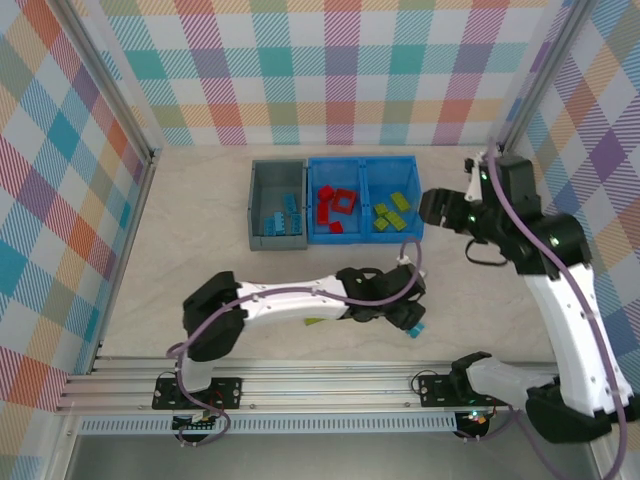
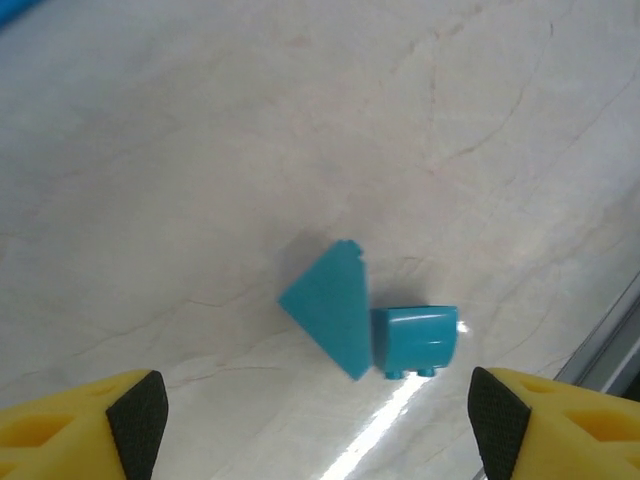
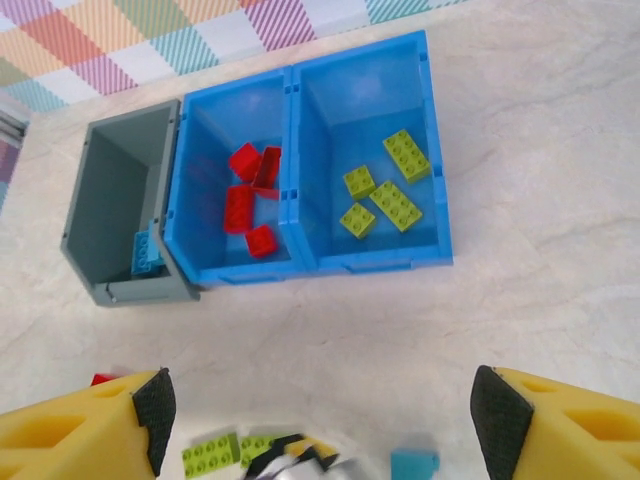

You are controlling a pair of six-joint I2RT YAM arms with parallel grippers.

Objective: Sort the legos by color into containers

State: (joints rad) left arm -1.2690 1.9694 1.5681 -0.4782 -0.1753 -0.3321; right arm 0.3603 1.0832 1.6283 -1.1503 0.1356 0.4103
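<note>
So, left gripper [image 2: 318,425] has jaws wide open and empty, blue wedge [image 2: 325,310] and small blue brick [image 2: 415,342] touching on the worktop [image 2: 200,150] just ahead between them. Same for right gripper [image 3: 320,415], jaws gaping empty, blue bin [image 3: 293,170] and grey bin [image 3: 105,210] farther ahead.

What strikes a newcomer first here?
The blue bin in the middle stands out, red bricks in its left compartment and lime bricks in its right, with a grey bin holding blue bricks on its left. Nearer the front, the left gripper hangs open above a blue wedge and a small brick.
</note>
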